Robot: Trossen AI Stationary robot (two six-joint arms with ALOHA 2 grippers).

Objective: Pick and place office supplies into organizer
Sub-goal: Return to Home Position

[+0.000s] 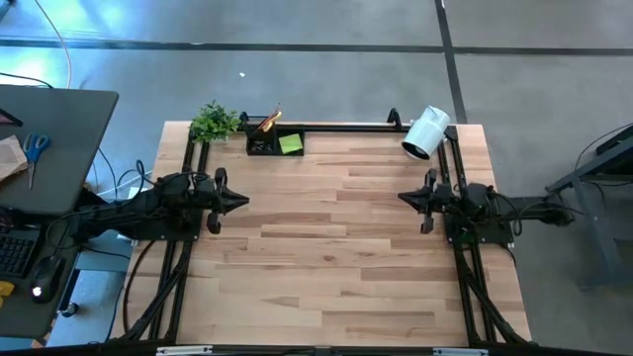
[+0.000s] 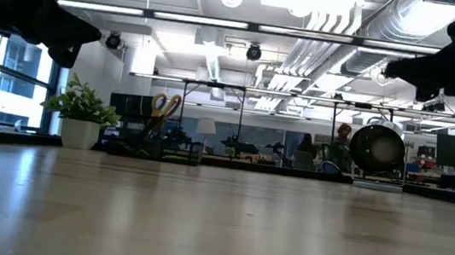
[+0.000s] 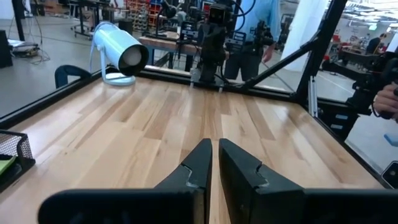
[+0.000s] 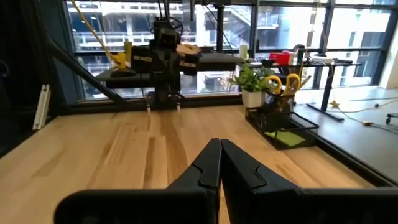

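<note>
The black organizer point(image 1: 269, 139) stands at the table's far edge, left of its middle. In its taller cup section stand yellow-handled scissors point(image 4: 281, 83) and orange pencils point(image 1: 273, 119). A lime-green sticky-note pad point(image 1: 290, 144) lies in its low tray. My left gripper point(image 1: 243, 201) hovers shut above the table's left side, pointing level toward the right. My right gripper point(image 1: 403, 196) hovers shut at the right side, pointing level toward the left. Both are empty and far from the organizer. In the wrist views my left gripper point(image 3: 214, 148) and my right gripper point(image 4: 219, 144) have nothing between their fingers.
A small green plant point(image 1: 213, 122) in a white pot stands left of the organizer. A white cylinder point(image 1: 426, 133) on a stand sits at the far right corner. Black frame rails point(image 1: 346, 126) run along the table's far and side edges. People stand beyond the table.
</note>
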